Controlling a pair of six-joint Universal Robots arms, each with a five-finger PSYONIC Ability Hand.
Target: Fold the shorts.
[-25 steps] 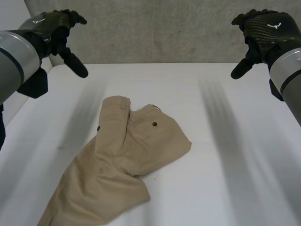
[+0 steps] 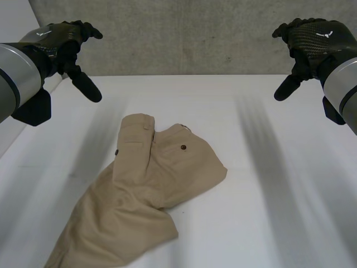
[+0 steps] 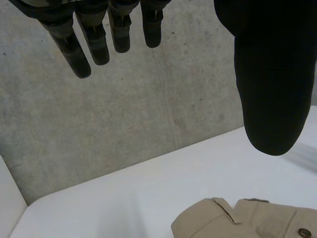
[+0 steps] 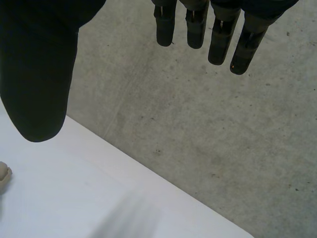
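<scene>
The shorts (image 2: 150, 190) lie loose and unfolded on the bench (image 2: 268, 195), left of its middle. Their long axis runs on a slant. The waistband (image 2: 142, 120) end sits near the middle of the bench, and one leg (image 2: 106, 229) trails toward the near left corner, running past the head view's lower edge. The cloth is rumpled and partly doubled over itself, so the second leg is hard to make out.

Both hands hover high over the far edge, well apart from the cloth and from each other. The left hand (image 2: 64, 47) is above the far left corner and the right hand (image 2: 312, 42) above the far right. Each is open and empty, with fingers straight and thumb spread away.

The shorts lie below both hands and toward the near edge, closer to the left one. In the left wrist view the waistband shows just beyond its thumb. I judge that folding has not begun. The left hand has the shorter reach to the waistband, while the right would have to cross toward the middle.
</scene>
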